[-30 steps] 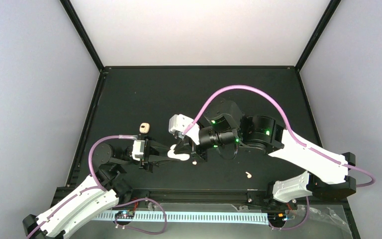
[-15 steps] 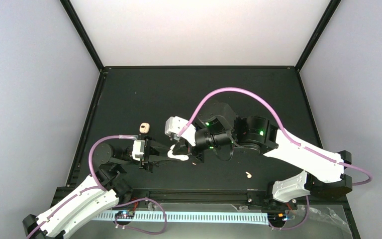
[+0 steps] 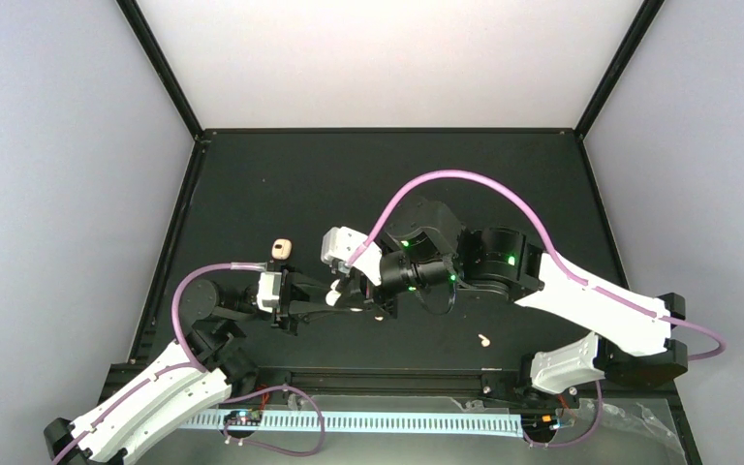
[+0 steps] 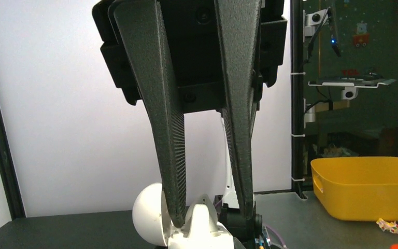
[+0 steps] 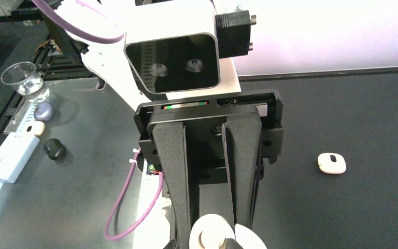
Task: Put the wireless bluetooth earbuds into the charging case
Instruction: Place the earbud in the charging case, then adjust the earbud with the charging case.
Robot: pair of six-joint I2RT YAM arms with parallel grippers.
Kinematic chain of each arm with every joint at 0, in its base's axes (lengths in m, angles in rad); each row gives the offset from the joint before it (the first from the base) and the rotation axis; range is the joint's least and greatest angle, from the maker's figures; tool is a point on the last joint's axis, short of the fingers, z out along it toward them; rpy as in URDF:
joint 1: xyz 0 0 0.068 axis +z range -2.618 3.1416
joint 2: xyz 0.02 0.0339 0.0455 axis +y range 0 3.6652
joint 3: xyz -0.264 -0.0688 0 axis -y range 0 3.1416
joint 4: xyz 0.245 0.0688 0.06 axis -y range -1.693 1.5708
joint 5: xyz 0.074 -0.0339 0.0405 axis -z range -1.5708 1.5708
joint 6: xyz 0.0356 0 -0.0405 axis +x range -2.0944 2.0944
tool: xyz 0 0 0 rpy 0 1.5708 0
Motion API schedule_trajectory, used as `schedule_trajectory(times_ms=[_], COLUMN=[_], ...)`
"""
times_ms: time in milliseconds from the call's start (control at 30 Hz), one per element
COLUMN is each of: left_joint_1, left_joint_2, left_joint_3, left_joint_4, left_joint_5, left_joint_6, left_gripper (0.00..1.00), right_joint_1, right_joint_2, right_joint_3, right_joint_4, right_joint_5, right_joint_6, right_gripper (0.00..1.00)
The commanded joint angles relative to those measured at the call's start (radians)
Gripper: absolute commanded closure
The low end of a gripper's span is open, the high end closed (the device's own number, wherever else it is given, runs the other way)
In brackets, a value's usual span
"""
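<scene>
While two earbuds wait low in the frame, the left gripper (image 4: 211, 220) squeezes the open case (image 4: 149, 212) near the middle. The right gripper (image 5: 207, 238) is still at it (holding or letting go, I cannot tell). A white bit (image 5: 221, 242) seems to sit inside, but neither bud is home yet.

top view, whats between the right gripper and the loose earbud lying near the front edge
Black mat with a loop of black cable above it lies between the right gripper and the loose earbud; the top external view shows that stretch.
</scene>
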Motion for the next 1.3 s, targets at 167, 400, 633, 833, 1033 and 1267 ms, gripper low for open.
schedule_trajectory(times_ms=[167,400,633,833,1033,1267], left_joint_1=[-0.005,-0.006,-0.005,-0.008,-0.01,-0.01], left_joint_2=[-0.003,-0.001,0.012,0.021,0.018,0.016], left_joint_3=[0.024,0.022,0.023,0.028,0.03,0.031], left_joint_4=[0.024,0.07,0.094,0.109,0.107,0.103], left_joint_5=[0.0,-0.008,-0.013,-0.014,-0.015,-0.012], left_joint_6=[-0.002,-0.038,-0.056,-0.068,-0.068,-0.066], left_gripper=[0.98,0.98,0.98,0.99,0.98,0.98], right_joint_1=[0.002,0.001,0.002,0.002,0.002,0.002], right_joint_2=[-0.094,-0.16,-0.168,-0.162,-0.151,-0.157], right_joint_3=[0.097,0.049,-0.049,-0.093,-0.108,-0.125], right_joint_4=[0.026,-0.035,-0.08,-0.059,-0.04,-0.004], right_joint_5=[0.023,0.087,-0.011,0.006,0.049,0.102], right_joint_6=[0.039,0.028,0.045,0.037,0.031,0.034], right_gripper=[0.7,0.71,0.76,0.8,0.82,0.8])
